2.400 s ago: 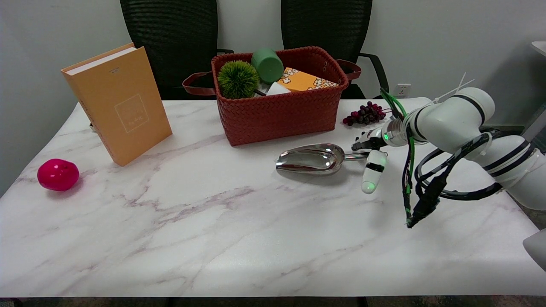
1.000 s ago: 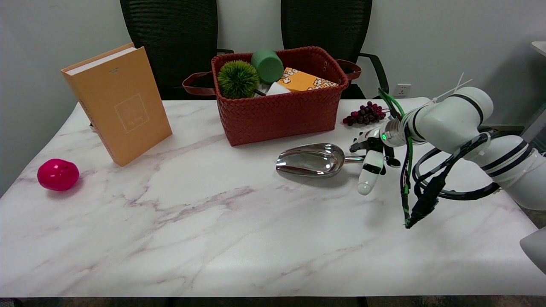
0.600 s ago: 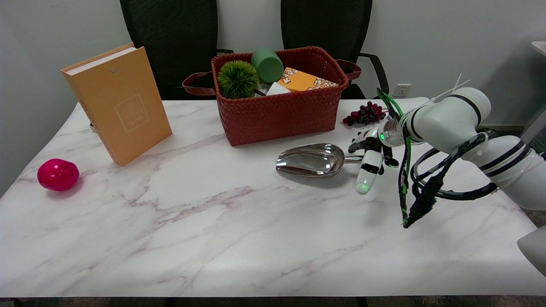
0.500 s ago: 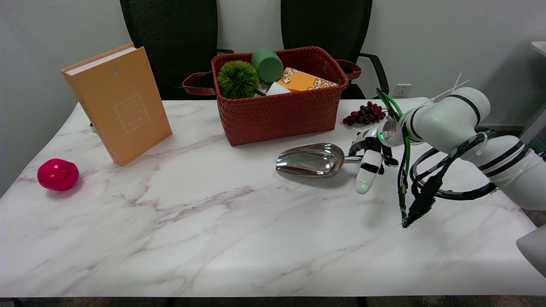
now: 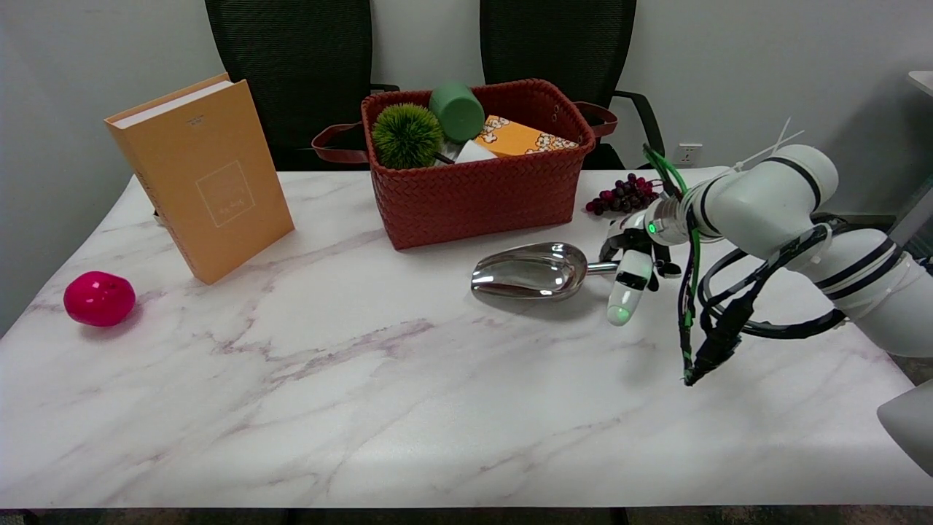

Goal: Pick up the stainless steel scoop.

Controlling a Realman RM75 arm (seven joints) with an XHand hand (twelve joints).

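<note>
We see the right hand [image 5: 633, 257] with fingers [image 5: 628, 283] curled around the handle of the stainless steel scoop [image 5: 531, 271], gripping it; one white finger points down toward the table [image 5: 379, 379]. The scoop sits just in front of the red woven basket [image 5: 477, 191], its bowl pointing left, low over or on the marble; we can't tell which. Purple grapes [image 5: 625, 194] lie behind the hand. Far left: an orange book [image 5: 208, 179] standing tilted, and a pink ball [image 5: 99, 297].
</note>
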